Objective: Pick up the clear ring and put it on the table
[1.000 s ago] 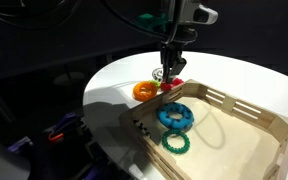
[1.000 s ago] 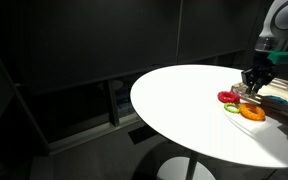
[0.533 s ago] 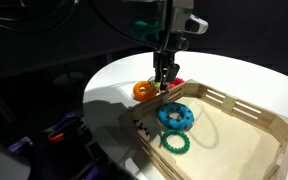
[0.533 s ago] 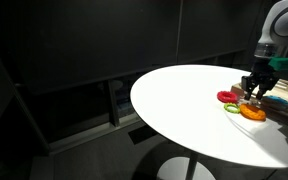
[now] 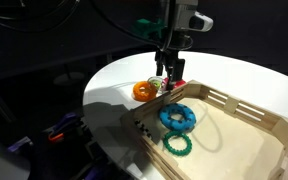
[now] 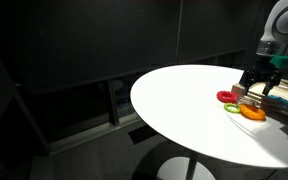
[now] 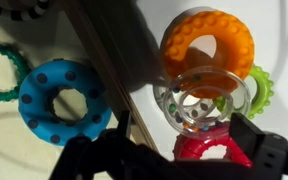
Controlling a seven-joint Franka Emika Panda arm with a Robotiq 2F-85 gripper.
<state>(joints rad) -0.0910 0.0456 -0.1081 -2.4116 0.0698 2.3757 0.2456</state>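
Observation:
The clear ring [image 7: 204, 100], glassy with small coloured beads inside, lies on the white table [image 5: 229, 70] just outside the tray. It sits between an orange ring [image 7: 209, 45] and a red ring [image 7: 216, 152] and overlaps the orange one's edge. In an exterior view it shows faintly [image 5: 161, 86]. My gripper [image 7: 184, 125] hangs just above it, open, with its dark fingers [image 7: 254, 130] on either side and nothing held. It appears in both exterior views [image 5: 169, 70] [image 6: 259, 84].
A light wooden slatted tray [image 5: 246, 135] holds a blue ring [image 5: 176, 116] and a green ring [image 5: 176, 143]. A yellow-green ring [image 7: 263, 90] lies by the orange one. The table [image 6: 179, 100] is round; its edge is close to the rings.
The jaws went from shut on the clear ring to open. The ring now rests on the table among the other rings, and the gripper has stayed at about the same height.

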